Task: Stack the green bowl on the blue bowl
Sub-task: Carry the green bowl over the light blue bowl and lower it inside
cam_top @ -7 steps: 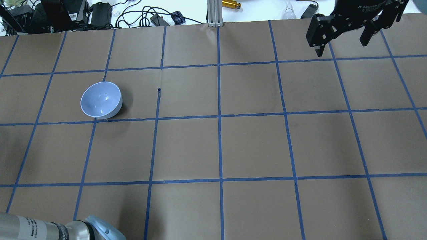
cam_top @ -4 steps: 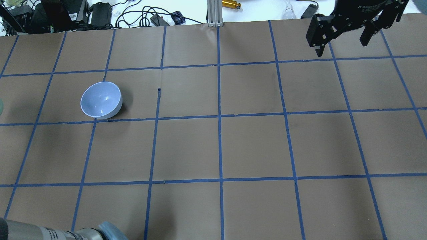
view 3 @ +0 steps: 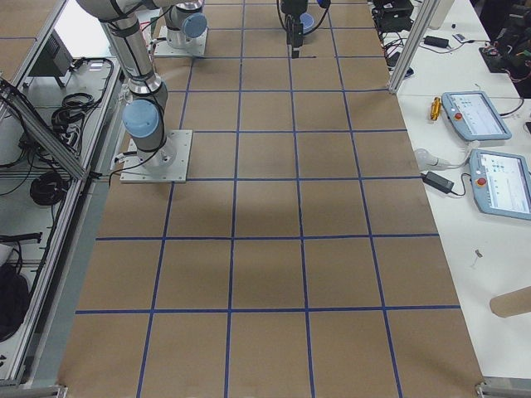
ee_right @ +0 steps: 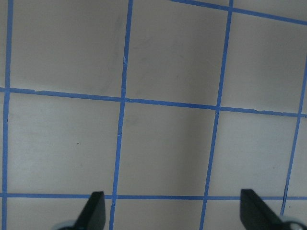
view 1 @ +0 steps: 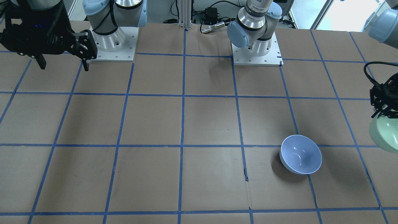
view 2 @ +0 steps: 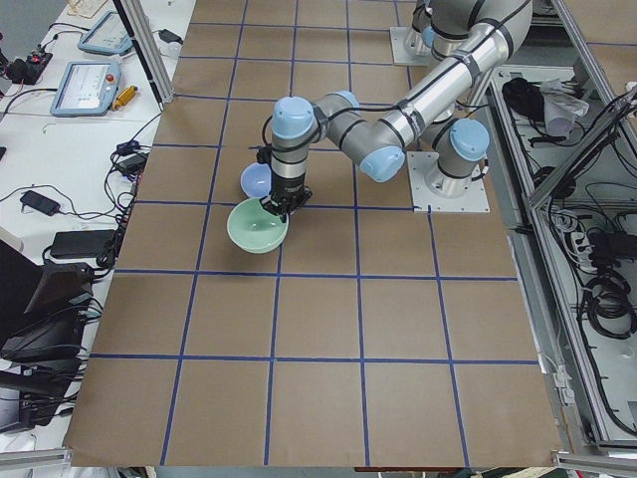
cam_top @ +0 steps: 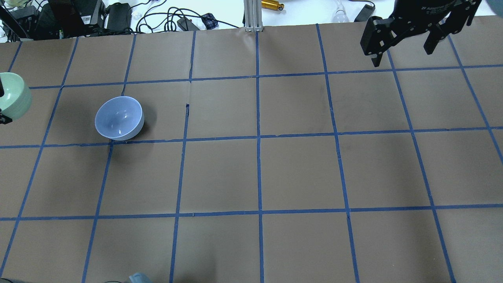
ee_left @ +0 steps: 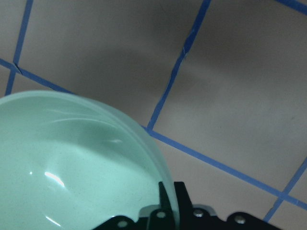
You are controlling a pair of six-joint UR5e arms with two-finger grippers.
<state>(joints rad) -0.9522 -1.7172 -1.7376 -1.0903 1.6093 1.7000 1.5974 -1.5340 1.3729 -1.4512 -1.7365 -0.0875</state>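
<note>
In the front-facing view, the left gripper [view 1: 385,114] held the green bowl [view 1: 384,137] by its rim, jaws clamped on it, lifted off the surface [view 1: 202,124] at the frame's right edge. The blue bowl [view 1: 301,154] sat upright on the surface, near the green one but apart from it. The right gripper [view 1: 63,66] hung near its arm's base, jaws spread and empty.

From overhead, the green bowl showed at the left edge, with a gap between it and the blue bowl.

The left side view placed the green bowl nearer the camera than the blue bowl.

The left wrist camera showed a finger pinching the green rim.

The right wrist camera showed fingers wide apart over taped grid squares.
</note>
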